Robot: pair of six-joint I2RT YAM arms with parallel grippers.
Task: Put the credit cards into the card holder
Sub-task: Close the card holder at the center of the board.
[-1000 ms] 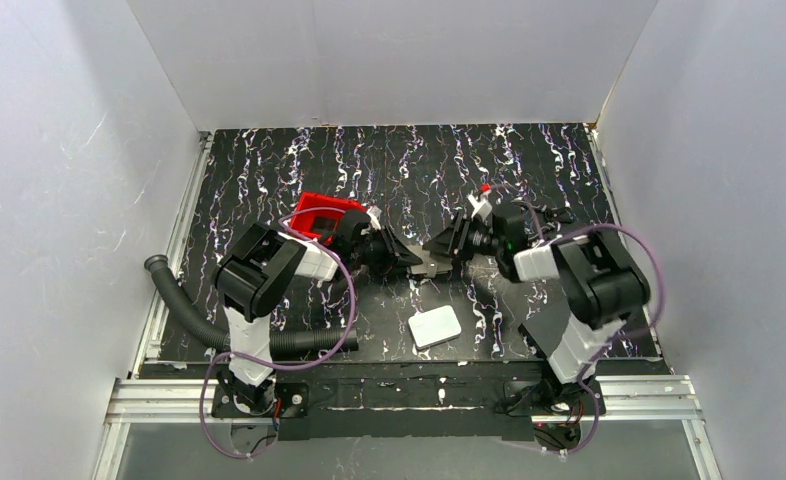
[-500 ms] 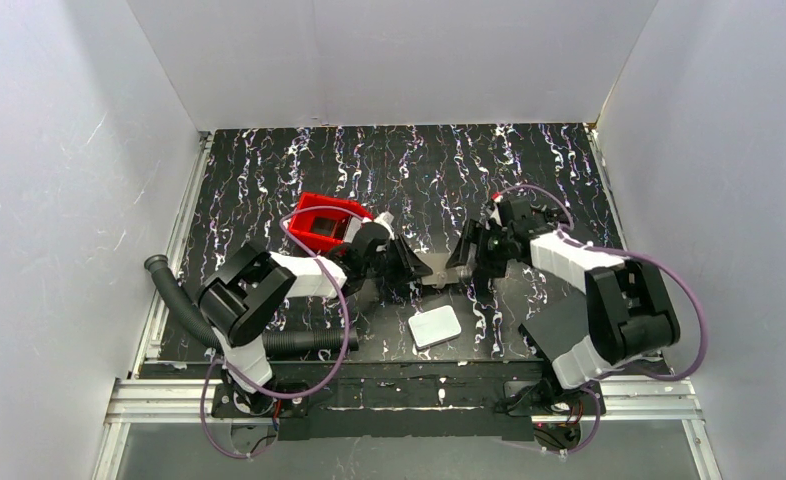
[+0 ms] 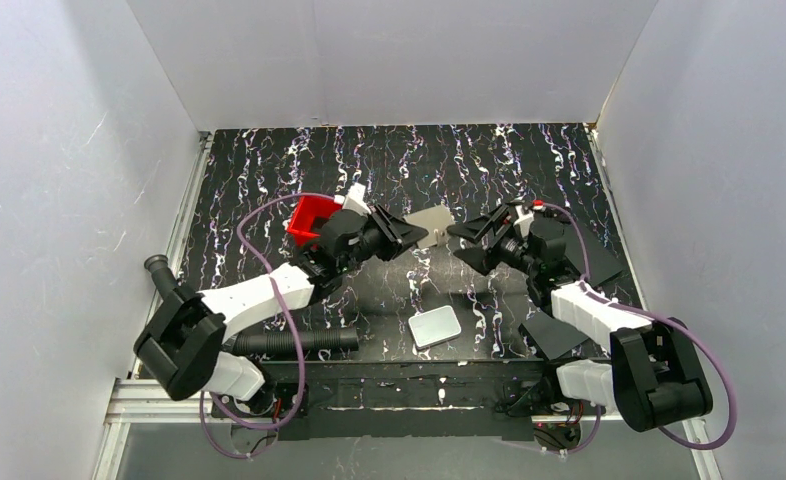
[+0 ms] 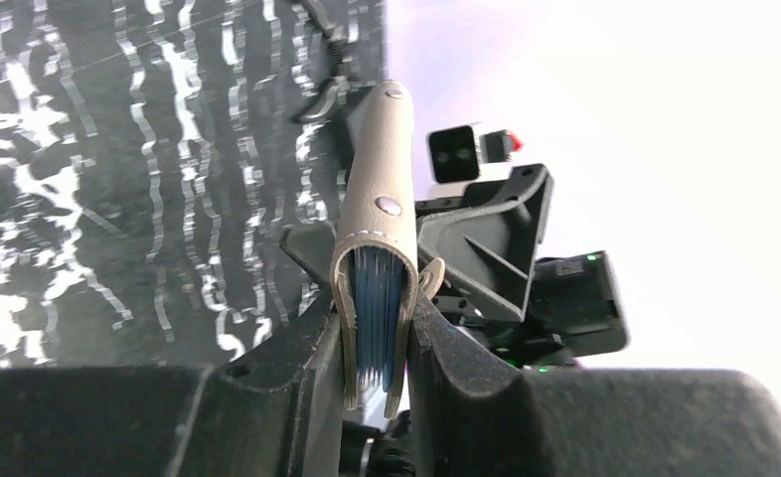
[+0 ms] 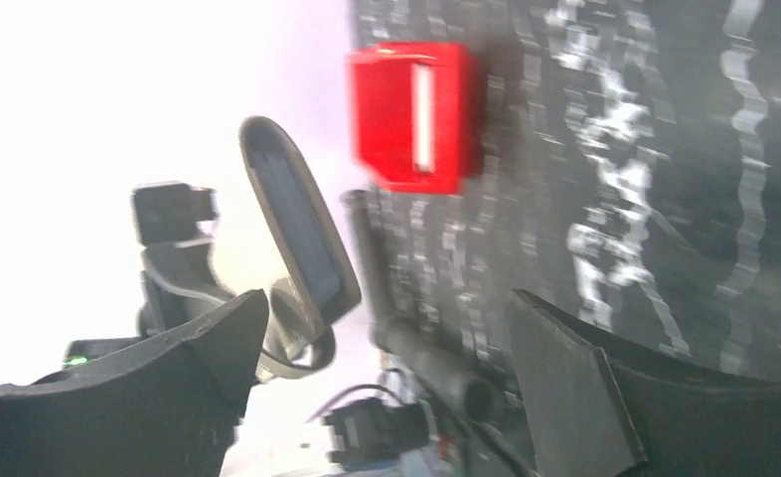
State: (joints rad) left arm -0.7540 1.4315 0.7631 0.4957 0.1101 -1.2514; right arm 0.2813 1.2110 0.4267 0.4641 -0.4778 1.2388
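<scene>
My left gripper (image 3: 397,233) is shut on the grey-brown card holder (image 3: 432,224) and holds it up off the table. In the left wrist view the card holder (image 4: 383,179) stands edge-on between my fingers (image 4: 312,348), with the blue-grey edges of its thin plastic sleeves inside it. My left gripper (image 4: 375,333) clamps its open end. My right gripper (image 3: 472,246) is open and empty, a short gap to the right of the holder. In the right wrist view my right gripper (image 5: 387,308) faces the card holder (image 5: 297,238). No loose card shows on the table.
A thick white rounded slab (image 3: 435,326) lies near the front middle. A red tray (image 3: 312,216) sits behind the left arm and also shows in the right wrist view (image 5: 411,114). Black sheets (image 3: 554,335) lie at the right. A black hose (image 3: 289,342) runs along the front left.
Both grippers met at the card holder low over the table. Now my left gripper has lifted it up and back, and my right gripper has let go and drawn off to the right.
</scene>
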